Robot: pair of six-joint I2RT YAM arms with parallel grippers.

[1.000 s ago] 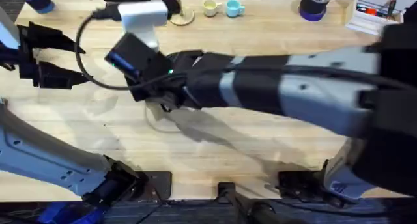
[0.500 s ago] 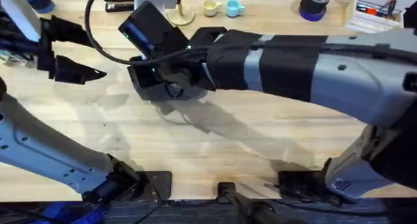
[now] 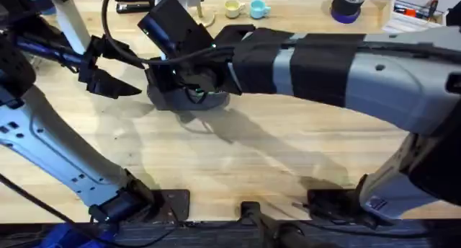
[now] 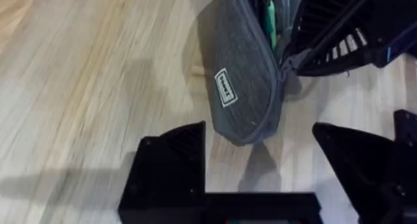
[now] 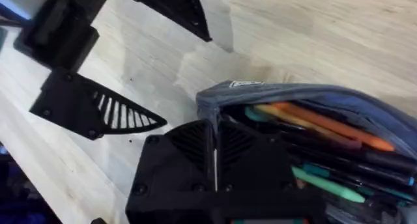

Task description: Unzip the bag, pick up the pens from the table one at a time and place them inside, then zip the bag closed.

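Both grippers have shifted in the last second: the left gripper (image 3: pixel 108 71), jaws spread and empty, has slid in beside the bag (image 4: pixel 244 87), while the right gripper (image 5: pixel 215 168), fingers pressed together at the bag's open mouth, pinches what looks like the zipper. Closing seems near. Pens (image 5: pixel 319 129) lie inside, along its length, roughly across the table (image 3: pixel 252 154).

The right arm (image 3: pixel 346 60) is a thick tube banded in black and light grey, ending in a black boxy wrist camera (image 3: pixel 173 28) with a looping black cable (image 3: pixel 108 32) — a small green light glows by the wrist. The left arm (image 3: pixel 43 147) has light grey links with small dark screws and a black base joint. Both grippers' fingers (image 4: pixel 172 159) are black, flat and triangular — some with slotted ribs (image 5: pixel 111 113).
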